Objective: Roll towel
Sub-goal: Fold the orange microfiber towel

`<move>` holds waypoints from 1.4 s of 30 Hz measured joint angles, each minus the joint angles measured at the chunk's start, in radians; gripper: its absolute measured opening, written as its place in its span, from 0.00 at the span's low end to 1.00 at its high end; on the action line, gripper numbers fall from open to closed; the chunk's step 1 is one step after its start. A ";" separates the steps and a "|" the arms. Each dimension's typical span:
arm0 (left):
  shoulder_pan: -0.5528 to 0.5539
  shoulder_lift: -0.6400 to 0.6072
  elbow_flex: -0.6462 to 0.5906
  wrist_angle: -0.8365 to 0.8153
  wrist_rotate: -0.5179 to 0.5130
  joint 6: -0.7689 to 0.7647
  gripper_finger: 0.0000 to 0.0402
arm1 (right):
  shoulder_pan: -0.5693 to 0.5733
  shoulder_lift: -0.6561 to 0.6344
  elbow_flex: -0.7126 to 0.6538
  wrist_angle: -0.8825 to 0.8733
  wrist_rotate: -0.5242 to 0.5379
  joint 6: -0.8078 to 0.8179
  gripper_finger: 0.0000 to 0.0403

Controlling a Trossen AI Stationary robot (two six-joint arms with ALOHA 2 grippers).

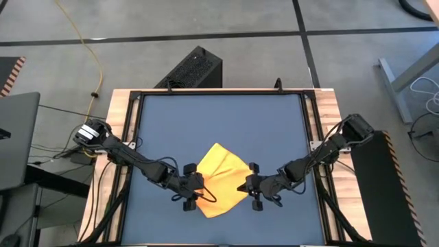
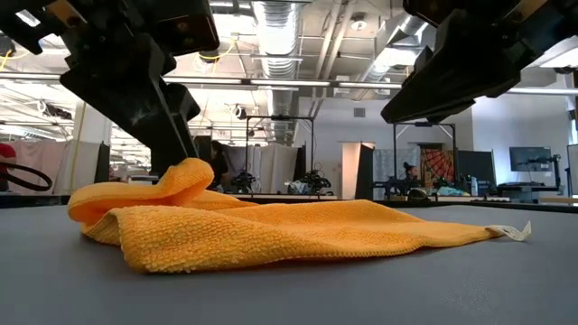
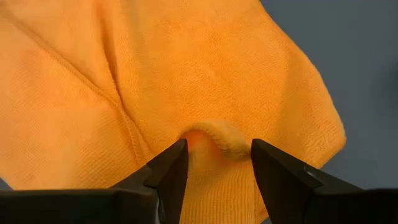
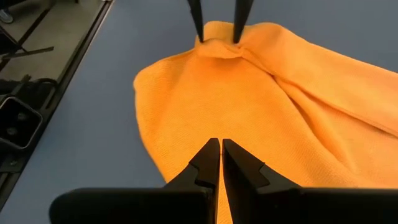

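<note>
The yellow towel (image 1: 221, 180) lies crumpled on the dark blue tabletop (image 1: 219, 116), near the table's middle. Its white tag (image 2: 517, 232) sticks out at one flat end. My left gripper (image 1: 197, 186) is at the towel's left edge, closing on a raised fold of cloth (image 3: 217, 138). That fold also shows in the right wrist view (image 4: 217, 46). My right gripper (image 1: 248, 185) (image 2: 470, 72) hovers over the towel's right part with its fingers (image 4: 211, 158) shut and empty. In the low view it stays above the cloth. My left gripper is closing on a small raised fold at the towel's left edge (image 3: 221, 140) between its two fingertips. The fingers slant down from the table's left side. The fold is lifted a little (image 2: 185, 173), and the rest of the towel lies slack on the table.
A wooden frame (image 1: 123, 137) borders the tabletop. A black box (image 1: 193, 68) stands on the floor beyond the far edge. Bare blue table lies on all sides of the towel.
</note>
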 joint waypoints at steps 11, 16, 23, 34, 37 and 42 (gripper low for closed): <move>0.000 0.145 -0.001 0.089 0.037 -0.093 0.16 | -0.033 0.000 0.000 0.009 0.000 0.000 0.12; 0.000 0.126 -0.001 0.078 0.036 -0.068 0.02 | -0.033 0.000 0.000 0.007 0.000 0.000 0.12; 0.000 -0.031 -0.001 0.012 0.036 0.014 0.00 | -0.059 0.000 0.000 0.007 0.000 0.000 0.12; -0.035 -0.252 -0.001 -0.302 0.014 -0.040 0.00 | -0.183 0.000 0.000 0.000 0.023 -0.326 0.12; -0.056 -0.262 -0.001 -0.373 -0.040 -0.097 0.00 | -0.246 0.002 0.000 0.001 0.010 -0.445 0.13; -0.073 -0.253 -0.019 -0.368 -0.089 -0.140 0.00 | -0.326 0.058 0.000 0.027 -0.083 -0.598 0.21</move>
